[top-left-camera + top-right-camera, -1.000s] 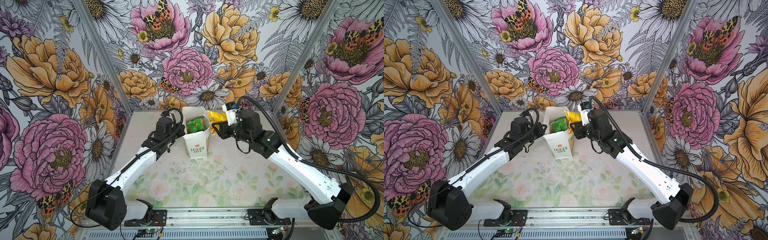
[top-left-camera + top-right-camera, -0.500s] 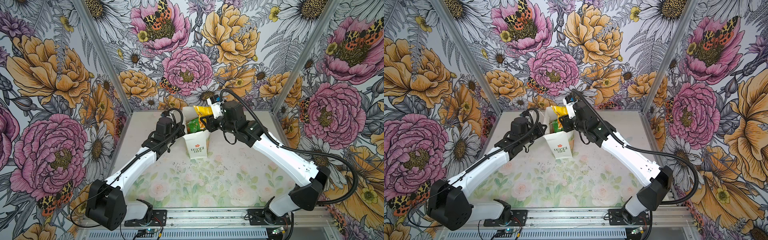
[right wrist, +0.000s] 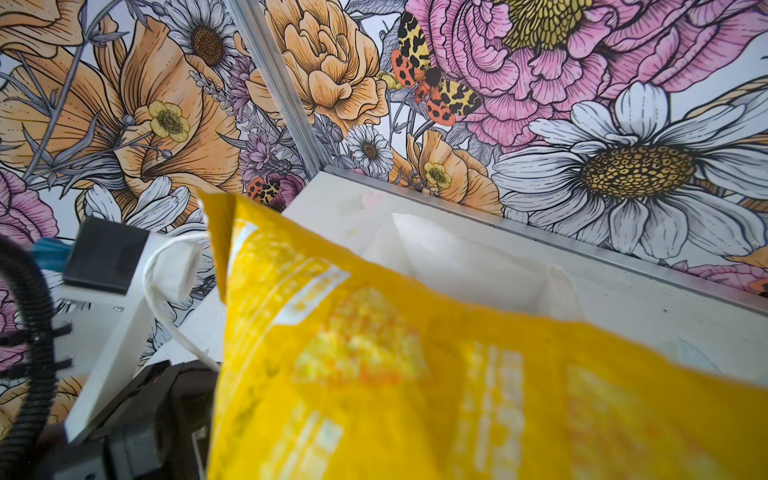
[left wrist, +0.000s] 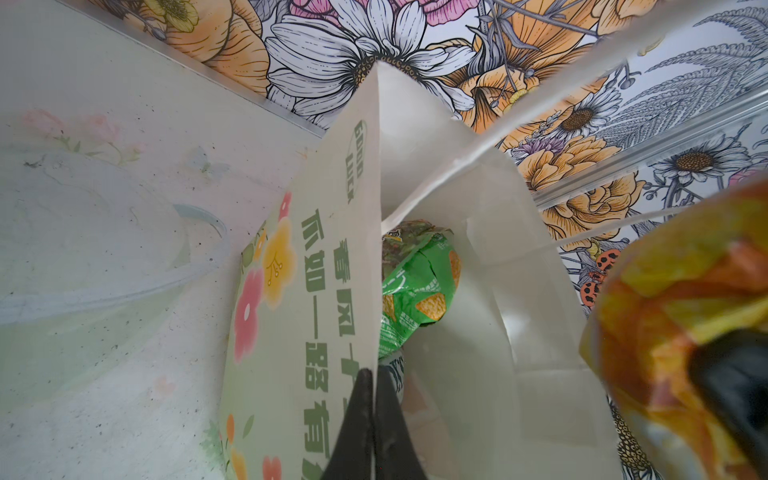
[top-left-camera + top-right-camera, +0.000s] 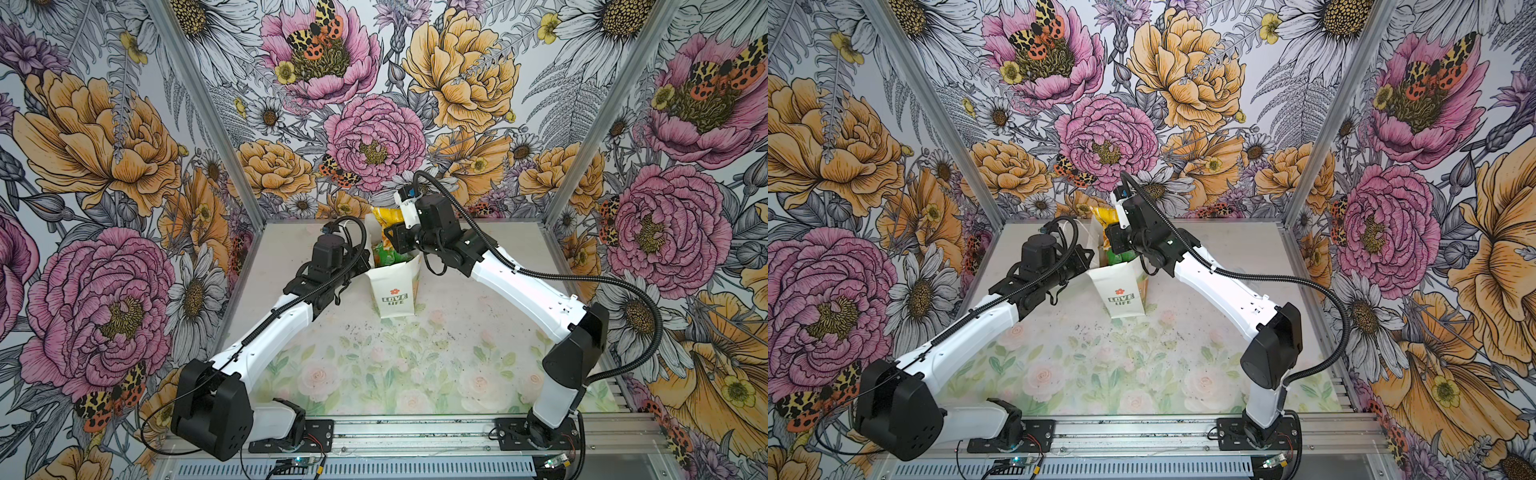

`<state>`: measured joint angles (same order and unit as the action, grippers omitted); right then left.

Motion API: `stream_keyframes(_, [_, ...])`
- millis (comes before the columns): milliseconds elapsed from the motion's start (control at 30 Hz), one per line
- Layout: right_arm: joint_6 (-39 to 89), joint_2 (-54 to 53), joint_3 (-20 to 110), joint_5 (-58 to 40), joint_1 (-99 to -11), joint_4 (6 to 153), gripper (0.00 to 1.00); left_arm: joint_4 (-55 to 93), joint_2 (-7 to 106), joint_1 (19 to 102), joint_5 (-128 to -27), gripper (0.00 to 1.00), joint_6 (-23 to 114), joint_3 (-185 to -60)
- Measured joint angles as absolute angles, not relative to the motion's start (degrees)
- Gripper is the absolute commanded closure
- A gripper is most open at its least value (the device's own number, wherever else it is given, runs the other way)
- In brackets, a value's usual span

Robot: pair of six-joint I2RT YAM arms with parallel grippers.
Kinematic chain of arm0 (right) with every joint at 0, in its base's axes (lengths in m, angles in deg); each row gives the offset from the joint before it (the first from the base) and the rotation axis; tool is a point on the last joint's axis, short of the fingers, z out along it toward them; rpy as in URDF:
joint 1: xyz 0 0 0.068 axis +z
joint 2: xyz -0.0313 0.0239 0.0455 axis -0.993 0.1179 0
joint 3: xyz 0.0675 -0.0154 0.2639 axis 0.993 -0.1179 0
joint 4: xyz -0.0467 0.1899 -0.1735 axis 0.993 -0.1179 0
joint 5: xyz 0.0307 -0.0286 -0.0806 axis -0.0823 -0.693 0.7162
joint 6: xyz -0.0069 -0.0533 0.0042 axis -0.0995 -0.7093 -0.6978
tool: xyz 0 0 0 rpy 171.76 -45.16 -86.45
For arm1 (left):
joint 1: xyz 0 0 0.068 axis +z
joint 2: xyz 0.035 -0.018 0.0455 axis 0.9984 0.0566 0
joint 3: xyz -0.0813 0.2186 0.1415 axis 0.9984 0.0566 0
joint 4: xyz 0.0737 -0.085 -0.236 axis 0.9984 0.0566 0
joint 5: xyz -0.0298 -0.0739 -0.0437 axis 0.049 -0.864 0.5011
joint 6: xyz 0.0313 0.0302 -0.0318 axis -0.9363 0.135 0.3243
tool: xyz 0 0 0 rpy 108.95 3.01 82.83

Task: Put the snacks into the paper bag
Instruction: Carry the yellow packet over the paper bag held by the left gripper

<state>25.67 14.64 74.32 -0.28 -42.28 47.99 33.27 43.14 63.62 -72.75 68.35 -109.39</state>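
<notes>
The white paper bag [image 5: 394, 291] stood upright toward the back of the table [image 5: 457, 353], its mouth open. Inside, 1 green packet [image 4: 417, 291] showed, crumpled against a wall. The left gripper [image 4: 374, 401] was pinched tight on the bag's rim. The right gripper [image 5: 395, 241] was clamped on a yellow packet [image 5: 387, 215], held just above the opening.

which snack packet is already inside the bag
The green packet: it sits down inside the paper bag, while the yellow packet is held up at the bag's mouth, not yet in.
</notes>
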Motion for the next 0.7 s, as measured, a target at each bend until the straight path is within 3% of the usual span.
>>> stream_keyframes(700, [25.81,17.96,74.39,-0.26,-40.38,47.97,0.62,33.27,43.14,63.62,-72.75,1.00,68.35,-109.39])
